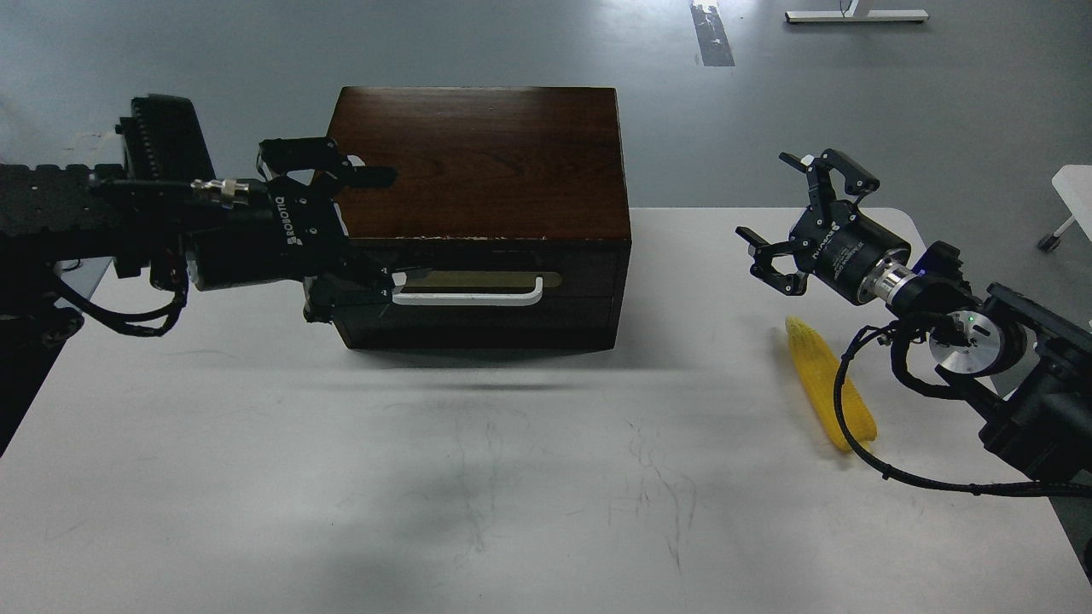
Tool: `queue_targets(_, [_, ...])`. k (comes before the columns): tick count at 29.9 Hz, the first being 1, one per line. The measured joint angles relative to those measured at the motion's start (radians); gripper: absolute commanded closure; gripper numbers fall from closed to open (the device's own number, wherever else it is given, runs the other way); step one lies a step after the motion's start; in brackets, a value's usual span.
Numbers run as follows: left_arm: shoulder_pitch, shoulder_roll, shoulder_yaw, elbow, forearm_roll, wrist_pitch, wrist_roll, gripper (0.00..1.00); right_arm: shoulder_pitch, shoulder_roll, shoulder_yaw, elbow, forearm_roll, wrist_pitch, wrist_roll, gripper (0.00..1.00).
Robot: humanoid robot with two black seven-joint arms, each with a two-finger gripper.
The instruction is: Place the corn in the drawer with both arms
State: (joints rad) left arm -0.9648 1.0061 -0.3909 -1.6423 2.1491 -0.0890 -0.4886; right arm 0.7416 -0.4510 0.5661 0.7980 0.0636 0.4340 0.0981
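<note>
The dark brown wooden box [473, 162] stands at the back middle of the white table. Its drawer [512, 266] is shut, with a brass plate and a white bar handle [478, 296]. My left gripper [380, 234] is open in front of the box's left front corner, its lower finger by the left end of the handle. The yellow corn [821, 384] lies on the table at the right, partly crossed by a black cable. My right gripper [781, 205] is open and empty, above and behind the corn's far tip.
The white table [478, 477] stretches wide in front of the box. Its right edge runs close to the corn and my right arm [1007, 358]. Grey floor lies behind the table.
</note>
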Motion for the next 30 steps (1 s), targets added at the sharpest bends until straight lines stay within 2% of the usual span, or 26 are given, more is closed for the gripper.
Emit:
queue_targets(18, [-0.005,-0.037,0.085,0.042,0.033,0.003,0.000,0.02,-0.001,0.004,0.003,-0.018,0.000,-0.013,0.004,0.00])
queue_targets(30, [0.000,-0.080,0.090,0.042,0.033,0.003,0.000,0.02,-0.010,0.003,0.003,-0.020,0.002,-0.039,0.005,0.00])
